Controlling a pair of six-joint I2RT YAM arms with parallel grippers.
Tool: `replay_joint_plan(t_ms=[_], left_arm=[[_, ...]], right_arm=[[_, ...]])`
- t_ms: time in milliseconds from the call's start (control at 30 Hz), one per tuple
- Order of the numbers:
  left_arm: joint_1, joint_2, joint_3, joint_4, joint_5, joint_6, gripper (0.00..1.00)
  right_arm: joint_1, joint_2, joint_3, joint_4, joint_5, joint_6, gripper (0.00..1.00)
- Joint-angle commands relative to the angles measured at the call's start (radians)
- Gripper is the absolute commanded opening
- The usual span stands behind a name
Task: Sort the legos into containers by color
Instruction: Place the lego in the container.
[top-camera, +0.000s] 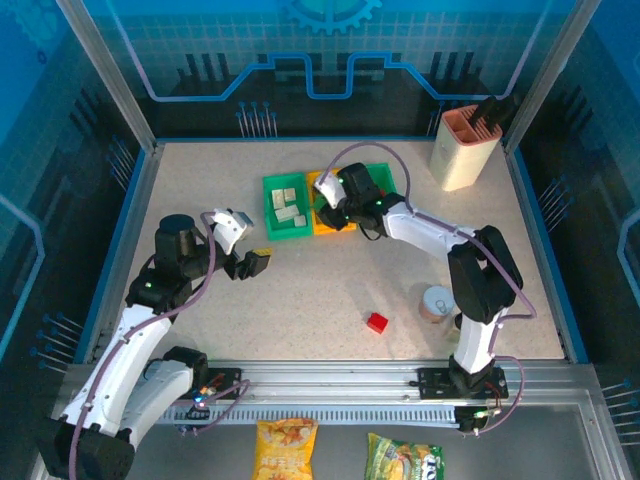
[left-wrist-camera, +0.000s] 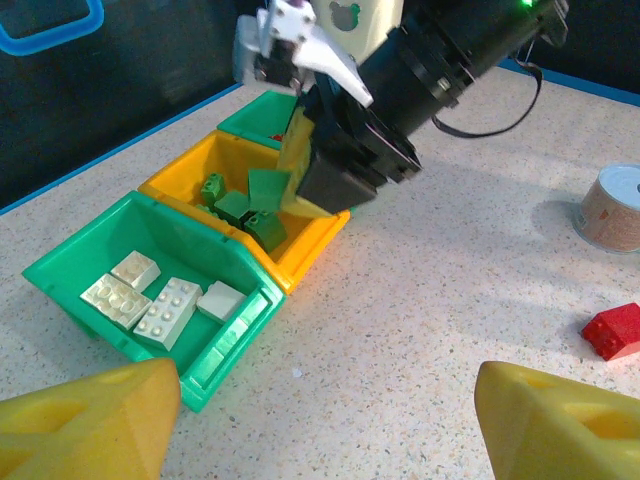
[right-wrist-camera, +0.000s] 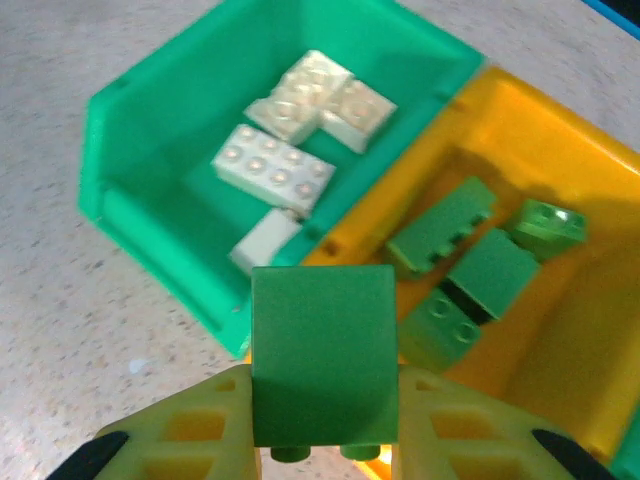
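The right gripper's (right-wrist-camera: 322, 430) yellow fingers (right-wrist-camera: 200, 430) are clamped on a green lego (right-wrist-camera: 322, 350), gripping it from both sides with its studs pointing down toward the wrist camera. The brick hangs above the seam between two containers, over the near lip of the yellow-orange bin (right-wrist-camera: 560, 150). That bin holds four more green legos (right-wrist-camera: 490, 270) lying loose at different angles. Touching it on the left is a green bin (right-wrist-camera: 150, 130) with four cream legos (right-wrist-camera: 275, 170) on its floor. A second green bin (top-camera: 390, 178) stands on the right of the yellow one, partly covered by the right arm. The left gripper (left-wrist-camera: 325, 400) hovers above the table (top-camera: 300, 300), left of and nearer than the bins; its fingers (left-wrist-camera: 90, 420) are spread wide with nothing between them. A single red lego (top-camera: 377, 322) lies on the table near the front, well apart from the bins, with a small round can (top-camera: 437, 303) just to its right. A tall cream holder (top-camera: 465, 147) stands in the far right corner.
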Motion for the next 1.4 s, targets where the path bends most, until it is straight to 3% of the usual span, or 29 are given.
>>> replay_joint_plan(t_ms=[0,233,533,633,900,1367], left_arm=[[-0.002,-0.010,-0.021,0.025,0.023,0.024,0.78],[-0.005,-0.012,-0.021,0.023,0.015,0.025,0.78],[-0.008,-0.009,-0.019,0.021,0.003,0.026,0.78],[-0.008,-0.009,-0.019,0.020,0.001,0.027,0.78],[-0.010,-0.011,-0.018,0.018,0.000,0.026,0.78],[-0.011,-0.019,-0.018,0.014,-0.006,0.027,0.78]], right_arm=[[-0.037,0.065,0.105,-0.178,0.080,0.161,0.28],[-0.057,0.175,0.281,-0.372,0.081,0.288,0.29],[-0.057,0.280,0.405,-0.439,0.084,0.457,0.28],[-0.048,0.311,0.444,-0.474,0.139,0.488,0.30],[-0.034,0.337,0.493,-0.524,0.227,0.526,0.46],[-0.012,0.263,0.482,-0.577,0.240,0.524,0.48]])
